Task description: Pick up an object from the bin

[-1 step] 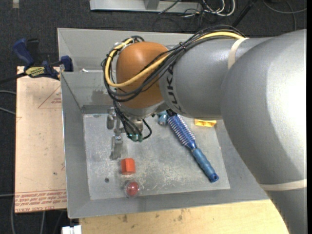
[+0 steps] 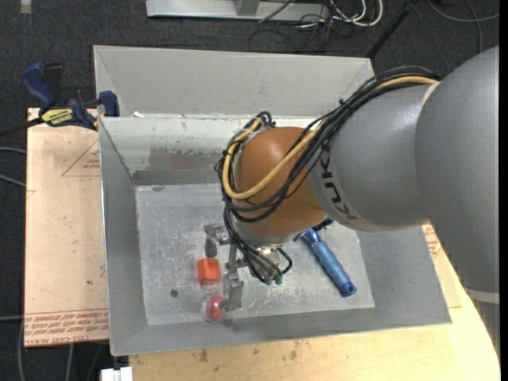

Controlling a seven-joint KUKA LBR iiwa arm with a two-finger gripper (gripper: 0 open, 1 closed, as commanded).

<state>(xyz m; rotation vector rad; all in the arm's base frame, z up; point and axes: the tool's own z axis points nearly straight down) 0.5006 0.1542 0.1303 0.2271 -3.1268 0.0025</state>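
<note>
fingers (image 2: 233,286) spread, empty | bin (image 2: 163,213): orange cube (image 2: 208,271) beside them, red ball (image 2: 214,310), blue cylinder (image 2: 330,265)

You get bare bin floor (image 2: 163,228) at frame left; orange cube (image 2: 208,271) and red ball (image 2: 214,310) block lower centre, blue marker (image 2: 332,266) lower right.

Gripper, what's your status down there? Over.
Gripper low in bin, near front. Orange block close beside it, red ball too. Blue cylinder apart, clear of it.

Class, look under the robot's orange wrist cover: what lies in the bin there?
Below it the gripper hangs by an orange block and a red ball. A blue stick pokes out; whatever else lies beneath is covered.
</note>
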